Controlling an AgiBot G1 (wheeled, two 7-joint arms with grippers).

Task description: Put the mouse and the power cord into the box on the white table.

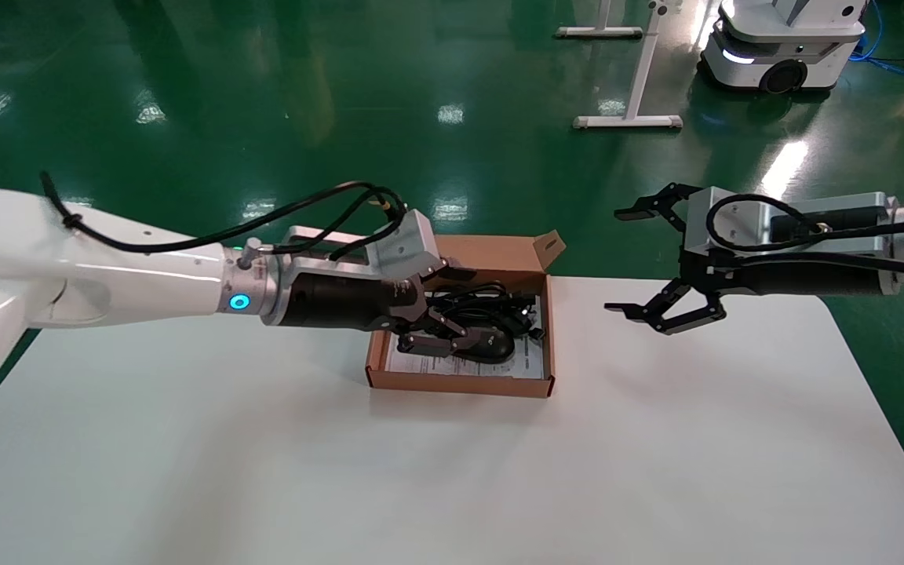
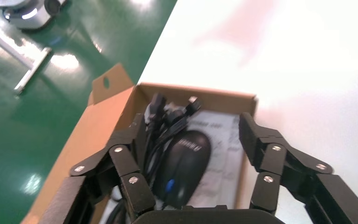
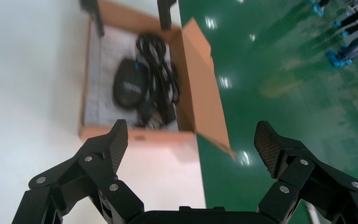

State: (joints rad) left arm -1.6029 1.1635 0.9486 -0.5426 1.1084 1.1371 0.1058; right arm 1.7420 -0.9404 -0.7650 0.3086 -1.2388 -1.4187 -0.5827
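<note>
Mouse [image 2: 186, 163] lies inside the box [image 1: 460, 382], on the printed sheet, its near end hidden under the left gripper [image 1: 452, 333] in the head view. Its long axis runs along the box's length. Beside it, on the flap side, sits the power cord [image 3: 161, 77] — plugs hard to separate. Left fingers [image 2: 256, 140] spread apart, straddling the mouse without touching. The right gripper [image 1: 644, 263] hangs wide open over the white table [image 1: 656, 439] edge — well apart from the box.

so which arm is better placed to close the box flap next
Probably the left. The left gripper hangs open above the box, over the mouse and power cord, beside the flap. The right gripper hovers open, well aside.
</note>
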